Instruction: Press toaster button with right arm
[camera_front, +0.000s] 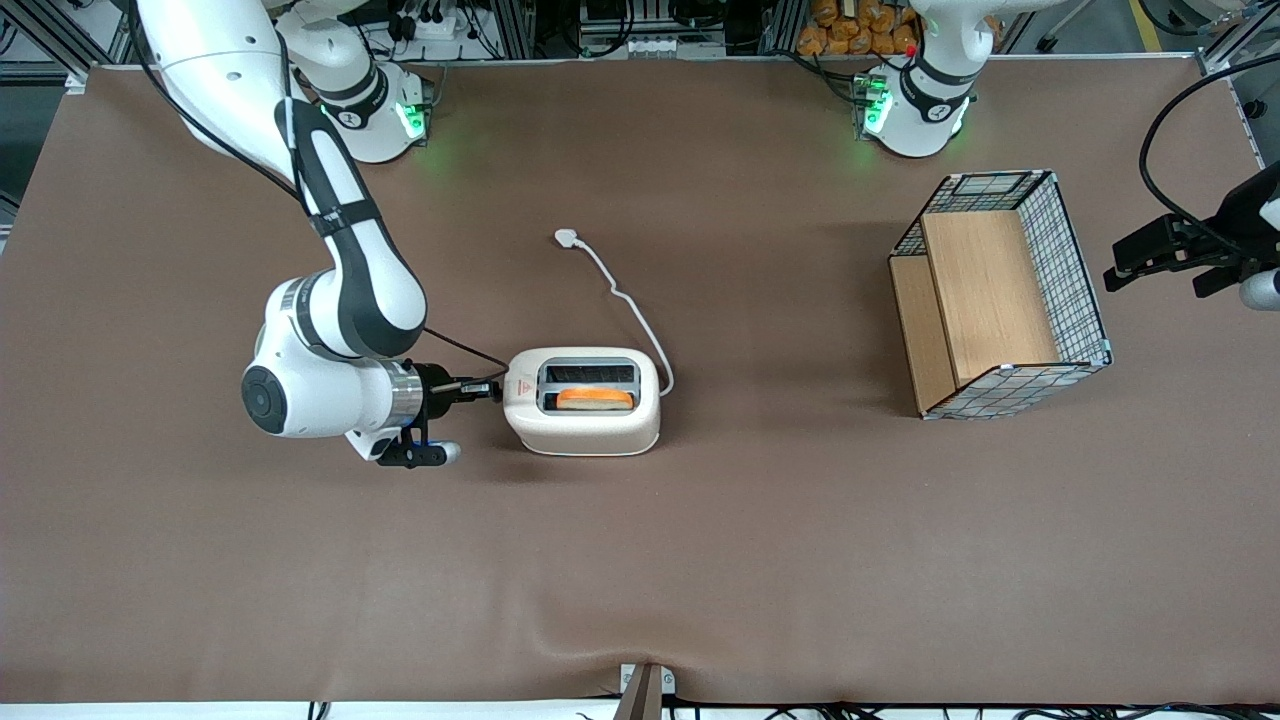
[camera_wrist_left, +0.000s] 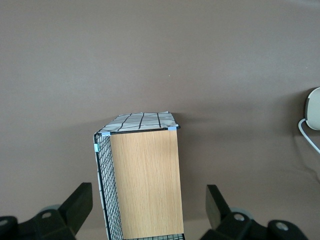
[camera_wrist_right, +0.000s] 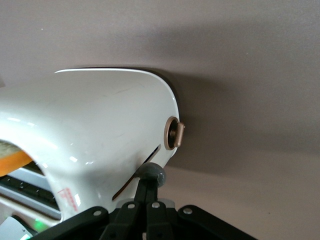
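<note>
**Jaws on the toaster's lever knob, press about to go down**

The toaster (camera_front: 583, 401) sits mid-desk (camera_front: 700, 560), a slice of toast (camera_front: 595, 399) in the slot nearer the front camera. The right arm (camera_front: 340, 300) lies low beside the toaster's narrow end with the red mark, its gripper (camera_front: 487, 388) right at that end. In the wrist view the jaws are pressed together, their tips meeting the grey button (camera_wrist_right: 151, 173) at the slot in the toaster's end; whether they already bear on it is hard to say.

This looks like the contact step. Next comes a steady push along the slot, kept square so the tips do not slip off the small round knob.

A brown dial (camera_wrist_right: 175, 133) sits just beside the button and must not be caught. The cord (camera_front: 630, 305) runs from the toaster's other end to the plug (camera_front: 567, 238), clear of the arm. A wire basket (camera_front: 1000, 295) stands well apart from the toaster, toward the parked arm's end.
</note>
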